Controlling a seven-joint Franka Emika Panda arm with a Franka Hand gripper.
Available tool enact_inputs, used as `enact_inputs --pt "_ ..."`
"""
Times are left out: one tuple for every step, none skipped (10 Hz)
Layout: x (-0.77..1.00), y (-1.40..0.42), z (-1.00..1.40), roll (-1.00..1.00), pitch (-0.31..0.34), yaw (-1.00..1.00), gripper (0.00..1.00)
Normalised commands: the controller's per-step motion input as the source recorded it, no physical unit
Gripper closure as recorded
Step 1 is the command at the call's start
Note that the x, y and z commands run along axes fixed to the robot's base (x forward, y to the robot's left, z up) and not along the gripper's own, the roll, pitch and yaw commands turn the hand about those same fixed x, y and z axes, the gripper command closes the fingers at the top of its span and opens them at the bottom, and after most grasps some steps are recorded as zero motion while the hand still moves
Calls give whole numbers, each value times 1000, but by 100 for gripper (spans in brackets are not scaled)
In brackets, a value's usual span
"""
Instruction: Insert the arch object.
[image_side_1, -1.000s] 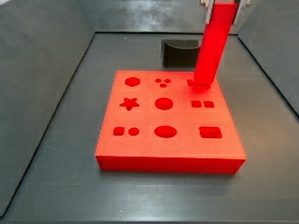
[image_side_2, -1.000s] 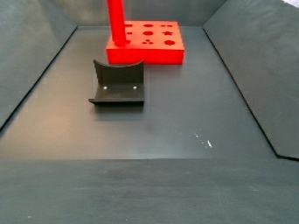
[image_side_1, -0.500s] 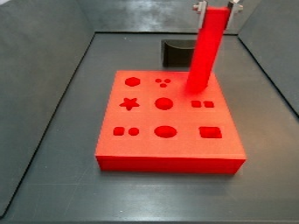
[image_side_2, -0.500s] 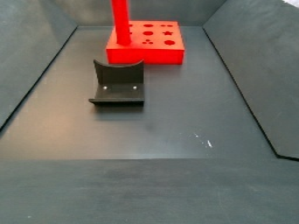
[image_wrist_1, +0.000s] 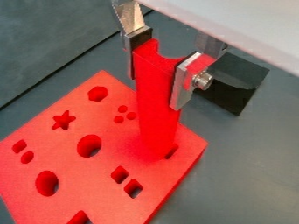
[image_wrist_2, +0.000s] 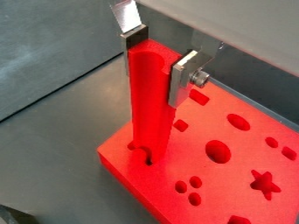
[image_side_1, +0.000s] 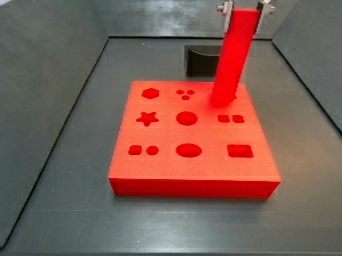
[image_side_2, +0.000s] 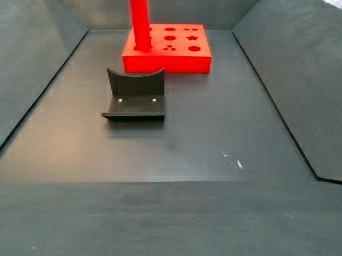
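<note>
The arch object (image_side_1: 231, 60) is a long bright red bar with a curved notch in its top end. It stands upright with its lower end at a hole near one edge of the flat red board (image_side_1: 174, 165). My gripper (image_wrist_1: 162, 54) is shut on its top end, with a silver finger (image_wrist_1: 184, 80) on each side. Both wrist views show the bar (image_wrist_2: 147, 96) reaching down to the board (image_wrist_2: 222, 188). In a side view the bar (image_side_2: 135, 25) stands at the board's (image_side_2: 174, 62) left end; the gripper is out of that view.
A dark fixture (image_side_2: 135, 95) (image_side_1: 201, 60) stands on the floor in front of the board; it also shows behind the board and in a wrist view (image_wrist_1: 233, 80). Grey walls enclose the dark floor. The board has several shaped holes, among them a star (image_side_1: 148, 119).
The bar and gripper have shifted slightly left in a side view and the bar's lower end has sunk a little toward the board.
</note>
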Motion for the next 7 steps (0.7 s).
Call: enact_inputs --pt "109 214 -243 13 61 0 100" --pt "66 203 -229 4 56 0 100" --pt "0 51 -234 0 23 0 100" --pt "0 0 -266 30 4 17 100" --pt "0 0 -197 49 26 9 100" --pt "0 0 -103 40 53 0 100" --pt "0 0 0 10 76 0 100"
